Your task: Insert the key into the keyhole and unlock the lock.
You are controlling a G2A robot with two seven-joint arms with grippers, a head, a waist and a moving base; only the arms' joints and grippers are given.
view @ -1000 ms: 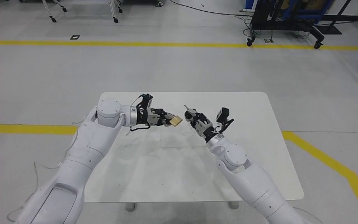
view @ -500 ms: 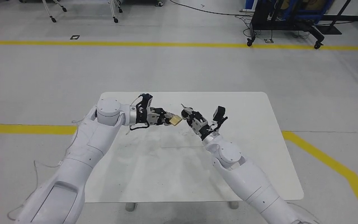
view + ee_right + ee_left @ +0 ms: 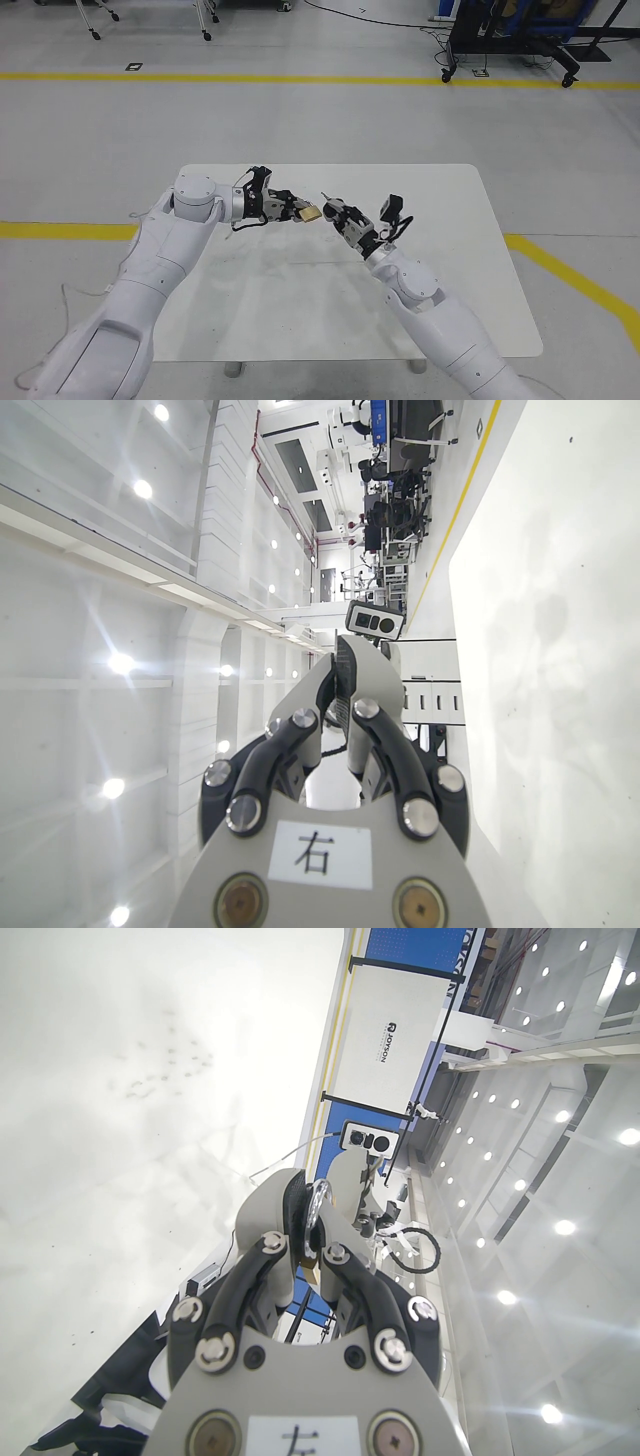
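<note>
The brass lock [image 3: 312,213] hangs in the air over the far middle of the white counter [image 3: 450,300], clamped in the left pincer [image 3: 315,1213]. That pincer's fingers are closed tight on the lock's upper part, so the silver shackle [image 3: 318,1195] sits between them and the brass body juts out past the tips to the right. Just to the right of it, close but not touching as far as the top view shows, the right pincer [image 3: 339,670] is pressed shut on the key [image 3: 325,198]. The key shows as a thin sliver sticking out of the tips, slanting toward the far left. The lock therefore lies just left of the key-holding pincer and slightly nearer than the key's tip, and the two arms meet almost nose to nose along a left-right line. The keyhole cannot be made out in any view, and whether the lock's bottom face is turned squarely at the key is too small to tell. The key's long axis seems to point a little beyond the lock instead of straight into it. By my reading, insertion has not begun. The coming move depends on bringing that axis in line with the lock body's own long axis and then closing the small gap. The right arm carries the key and looks like the one to make that correction while the left holds the lock steady.
</note>
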